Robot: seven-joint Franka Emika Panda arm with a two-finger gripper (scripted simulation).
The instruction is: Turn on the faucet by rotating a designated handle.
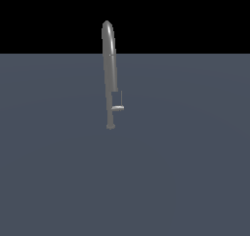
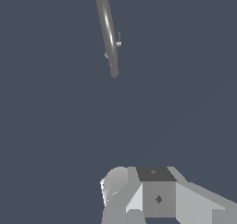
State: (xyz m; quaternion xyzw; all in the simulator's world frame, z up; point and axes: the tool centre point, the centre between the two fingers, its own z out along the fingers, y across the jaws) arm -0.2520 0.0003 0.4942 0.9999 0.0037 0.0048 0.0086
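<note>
No writing showed anywhere. The faucet stood upright, handle jutting sideways; the claw's state was unclear.

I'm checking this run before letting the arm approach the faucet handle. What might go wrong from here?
1. The handle is a tiny stub close against the tall faucet, so the gripper may strike the post rather than the stub.
2. The handle's thin upright rod leaves little to push on, so contact might slip.
3. The wrist view shows the gripper far from the faucet, so aiming errors may grow during the approach.
</note>
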